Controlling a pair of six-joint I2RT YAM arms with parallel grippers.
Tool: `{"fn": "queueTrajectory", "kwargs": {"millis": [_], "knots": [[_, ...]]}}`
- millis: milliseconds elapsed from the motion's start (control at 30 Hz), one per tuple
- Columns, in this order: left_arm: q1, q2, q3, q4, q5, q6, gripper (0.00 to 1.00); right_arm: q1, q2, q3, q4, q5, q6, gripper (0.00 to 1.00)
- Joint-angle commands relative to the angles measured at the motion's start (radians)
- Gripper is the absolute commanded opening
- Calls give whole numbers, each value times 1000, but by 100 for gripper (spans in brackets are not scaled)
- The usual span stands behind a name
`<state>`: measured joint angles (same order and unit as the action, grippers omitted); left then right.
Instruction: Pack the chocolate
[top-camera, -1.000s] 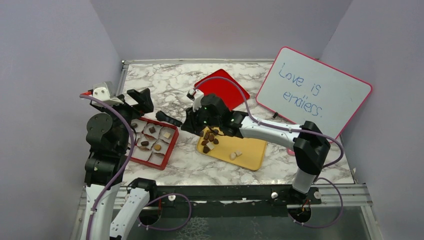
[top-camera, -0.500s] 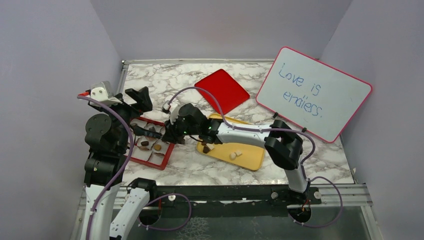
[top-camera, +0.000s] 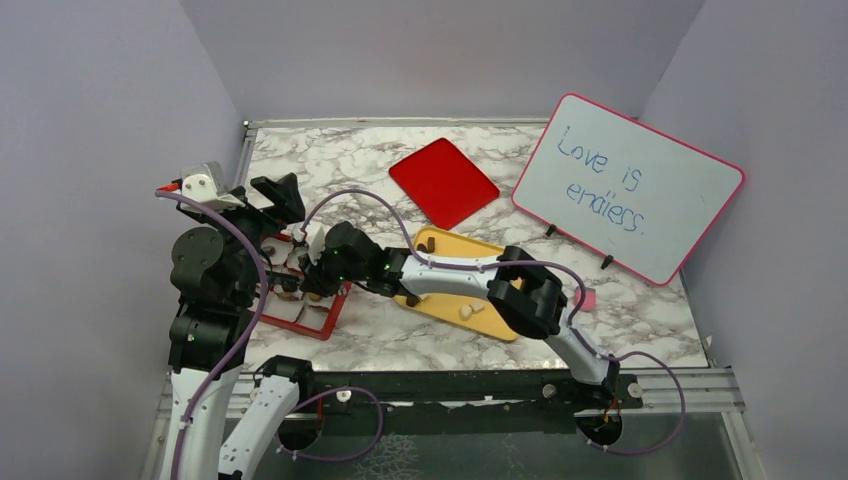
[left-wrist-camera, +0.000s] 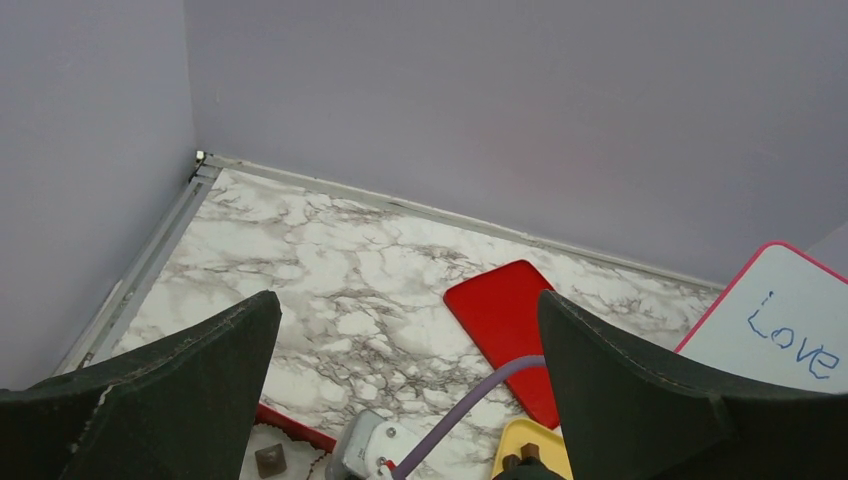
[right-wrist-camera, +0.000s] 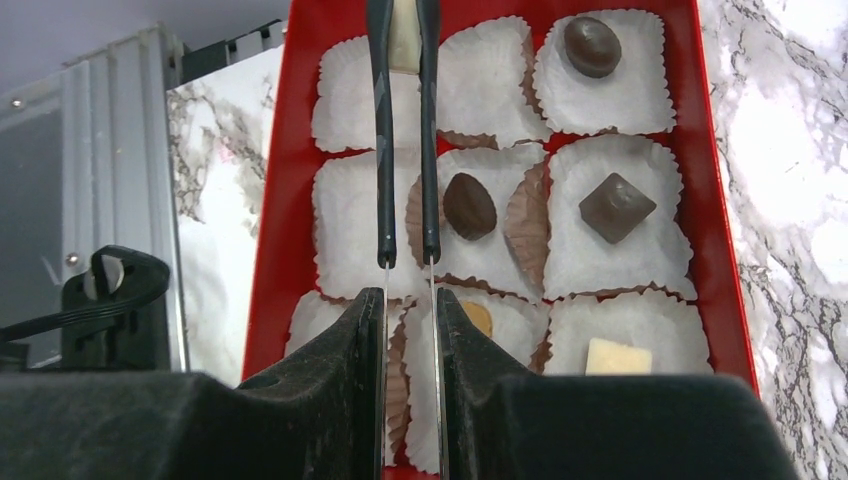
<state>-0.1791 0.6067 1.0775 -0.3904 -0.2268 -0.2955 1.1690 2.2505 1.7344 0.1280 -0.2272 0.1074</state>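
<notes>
The chocolate is in two places. Dark (right-wrist-camera: 469, 205), tan (right-wrist-camera: 478, 318) and cream (right-wrist-camera: 617, 356) pieces sit in the white paper cups of the red box (right-wrist-camera: 275, 200). A few more (top-camera: 467, 311) lie on the yellow tray (top-camera: 505, 318). My right gripper (right-wrist-camera: 410, 300) is shut on thin metal tweezers (right-wrist-camera: 380, 150) that reach over the box. A cream-white piece (right-wrist-camera: 403, 35) sits between the tweezers' tips above a far cup. In the top view the right gripper (top-camera: 305, 272) hangs over the red box (top-camera: 318, 324). My left gripper (top-camera: 280, 195) stands open and raised beside the box, holding nothing.
A red lid (top-camera: 443, 182) lies flat behind the yellow tray. A whiteboard (top-camera: 625, 185) with writing leans at the back right. The left wrist view shows the lid (left-wrist-camera: 505, 320), the box corner (left-wrist-camera: 290, 425) and the back wall. The right arm's purple cable arcs above the box.
My right arm has swung left from above the yellow tray to over the red box, taking the tweezers with it. The left arm has not moved.
</notes>
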Motion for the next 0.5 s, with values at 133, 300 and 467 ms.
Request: {"fn": "queueTrajectory", "kwargs": {"millis": [133, 300, 467], "knots": [[-6, 7, 25, 28, -16, 18, 99, 9, 81, 87, -6, 84, -59, 22], [-6, 10, 30, 28, -34, 38, 99, 11, 122, 134, -30, 78, -79, 24], [-5, 15, 26, 35, -56, 48, 99, 11, 141, 145, -28, 69, -79, 25]]}}
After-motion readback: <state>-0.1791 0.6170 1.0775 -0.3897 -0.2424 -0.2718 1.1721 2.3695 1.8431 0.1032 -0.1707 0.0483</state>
